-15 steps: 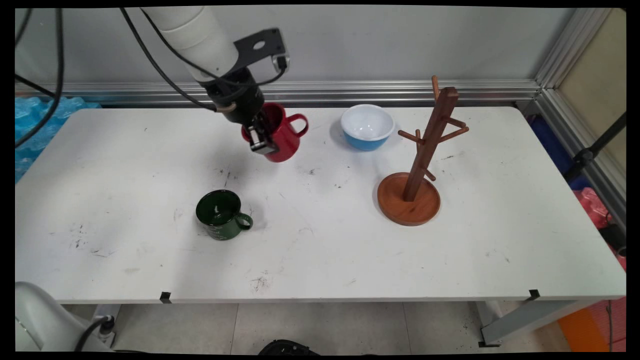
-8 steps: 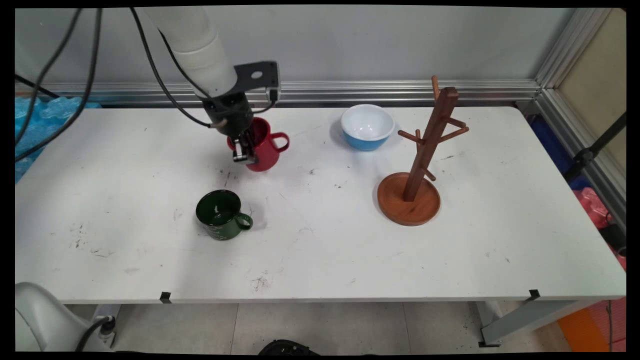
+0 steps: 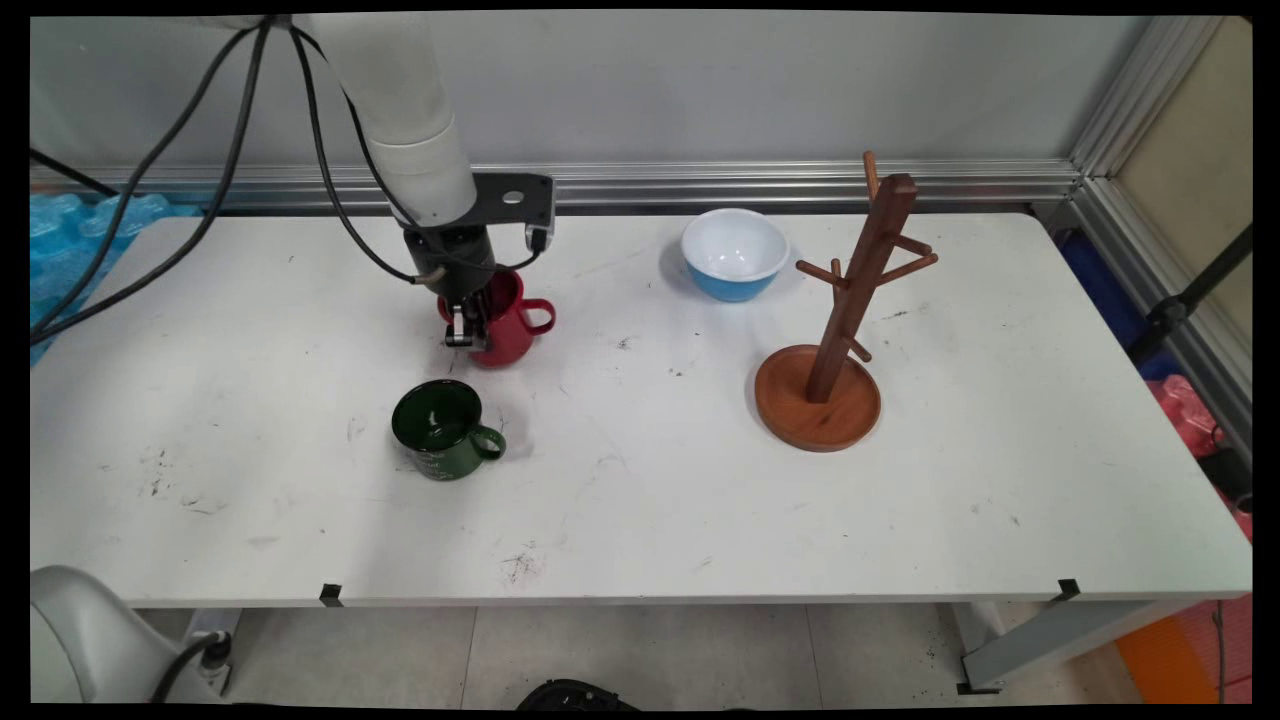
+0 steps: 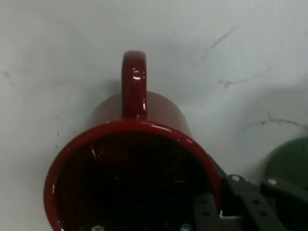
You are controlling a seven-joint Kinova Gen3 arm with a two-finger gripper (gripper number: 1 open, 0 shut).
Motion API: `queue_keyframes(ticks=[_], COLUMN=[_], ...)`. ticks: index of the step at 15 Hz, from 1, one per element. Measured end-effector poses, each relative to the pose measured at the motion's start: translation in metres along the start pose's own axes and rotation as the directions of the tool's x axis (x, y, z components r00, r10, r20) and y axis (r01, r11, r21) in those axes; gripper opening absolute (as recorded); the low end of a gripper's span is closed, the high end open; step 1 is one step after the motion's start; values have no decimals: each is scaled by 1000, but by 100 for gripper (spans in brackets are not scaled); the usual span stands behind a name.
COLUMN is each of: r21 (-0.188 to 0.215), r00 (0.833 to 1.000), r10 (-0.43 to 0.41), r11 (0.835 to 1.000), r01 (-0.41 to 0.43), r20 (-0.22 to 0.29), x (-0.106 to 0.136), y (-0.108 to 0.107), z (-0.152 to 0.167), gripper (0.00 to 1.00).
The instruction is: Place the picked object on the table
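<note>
My gripper (image 3: 470, 325) is shut on the rim of a red mug (image 3: 508, 325), one finger inside and one outside its left wall. The mug is upright, its handle pointing right, at or just above the table (image 3: 640, 480) left of centre. In the hand view the red mug (image 4: 139, 159) fills the middle, its mouth facing the camera and its handle pointing up, and my gripper (image 4: 219, 214) pinches its lower right rim. A dark green mug (image 3: 440, 430) stands on the table just in front, its handle to the right; its edge (image 4: 291, 163) shows at the hand view's right.
A blue bowl with a white inside (image 3: 735, 252) sits at the back centre. A wooden mug tree (image 3: 835, 320) with bare pegs stands on its round base to the right. Black cables hang from the arm at the upper left.
The gripper has carried the red mug leftward and down toward the table, nearer the green mug, and the mug has come upright. Nothing else moved.
</note>
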Motion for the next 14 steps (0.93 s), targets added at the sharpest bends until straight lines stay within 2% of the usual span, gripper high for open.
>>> queue_keyframes(ticks=[4,8,9,14], r21=[-7,-12,-14,-20], r00=[1000,1000,1000,1000], r10=[20,21,18,15], r11=[1000,1000,1000,1000], r01=[-20,-20,-18,-15], r20=[24,21,18,3], x=[-1,1,1,4], y=[-2,-4,-4,-4], z=[11,18,20,26], gripper=[0,0,100,100])
